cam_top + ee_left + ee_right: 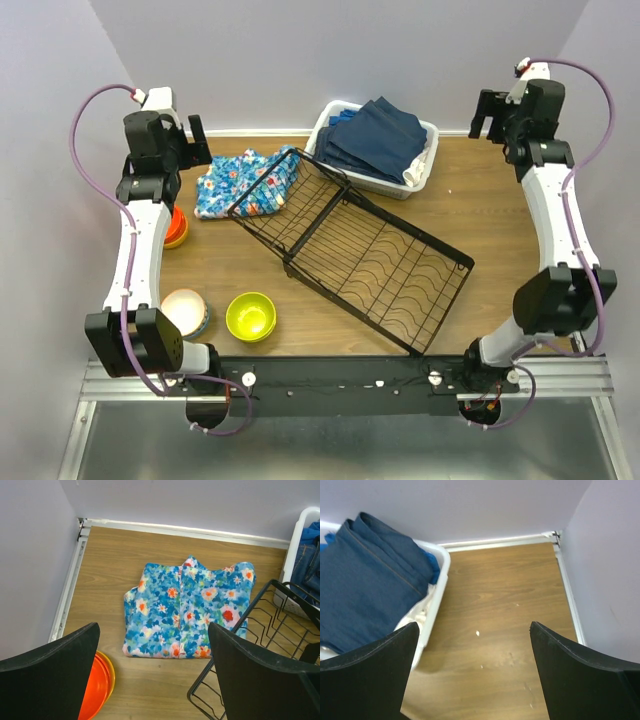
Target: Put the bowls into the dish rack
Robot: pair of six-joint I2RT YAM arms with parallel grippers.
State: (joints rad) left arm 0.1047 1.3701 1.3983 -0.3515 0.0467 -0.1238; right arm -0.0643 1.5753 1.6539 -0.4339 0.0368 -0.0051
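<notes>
Tabletop [480, 200] under wide-open fingers [50, 680] (both empty)

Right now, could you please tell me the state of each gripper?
Left gripper: open, holding nothing.
Right gripper: open, holding nothing.

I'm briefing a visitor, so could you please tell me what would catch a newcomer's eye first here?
The black wire dish rack sprawls diagonally across the middle. A bright floral cloth lies at its far-left end, and a lime-green bowl sits at the near left.
</notes>
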